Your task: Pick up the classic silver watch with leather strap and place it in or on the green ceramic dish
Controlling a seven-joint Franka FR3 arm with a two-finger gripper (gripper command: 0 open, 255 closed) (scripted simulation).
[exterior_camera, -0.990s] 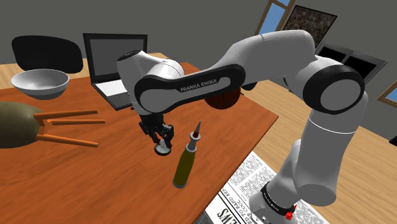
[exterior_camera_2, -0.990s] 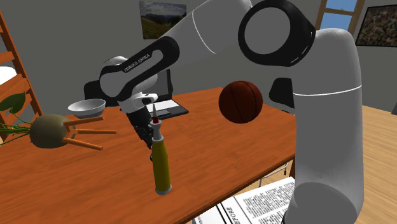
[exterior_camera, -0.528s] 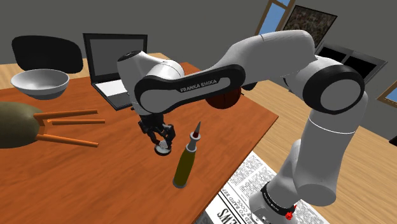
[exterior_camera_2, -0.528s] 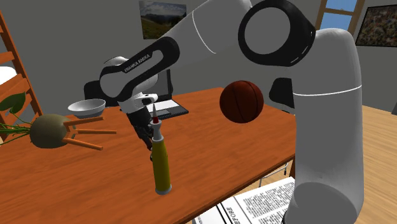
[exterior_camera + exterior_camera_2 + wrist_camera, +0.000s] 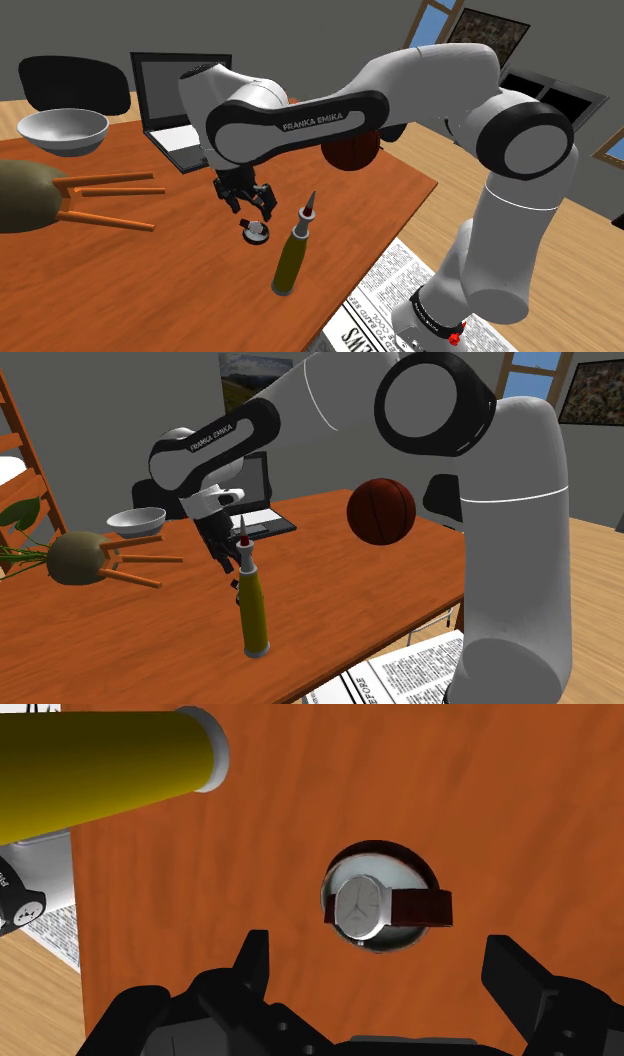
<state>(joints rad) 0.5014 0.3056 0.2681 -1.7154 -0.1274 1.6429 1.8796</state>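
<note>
The white Franka arm (image 5: 300, 125) reaches over a reddish-brown wooden bench (image 5: 150, 285), its black pincer (image 5: 248, 205) hanging just above a silver wristwatch (image 5: 257, 233) — fingers spread wide, gripping nothing. From the wrist camera, the wristwatch (image 5: 360, 904) lies in a small round dish on the bench between the two fingers (image 5: 253, 962) and touches neither; its pale dial faces up and a dark red-brown strap runs off one side.

Just beside the wristwatch, toward the shoulder view's right, an olive-yellow bottle (image 5: 290, 258) with a grey collar and a dark pointed tip stands upright. Well apart from both, at the shoulder view's upper left, a white bowl (image 5: 62, 130) sits on the bench near an open laptop (image 5: 178, 100). Nearer the camera than the bowl, an olive planter (image 5: 20, 195) lies tipped on its side, its orange legs pointing toward the pincer.

A dark brown basketball (image 5: 381, 511) shows in the second exterior view — in the shoulder view the arm partly covers it. A newspaper (image 5: 385, 290) lies on the wooden floor beside the arm's base.
</note>
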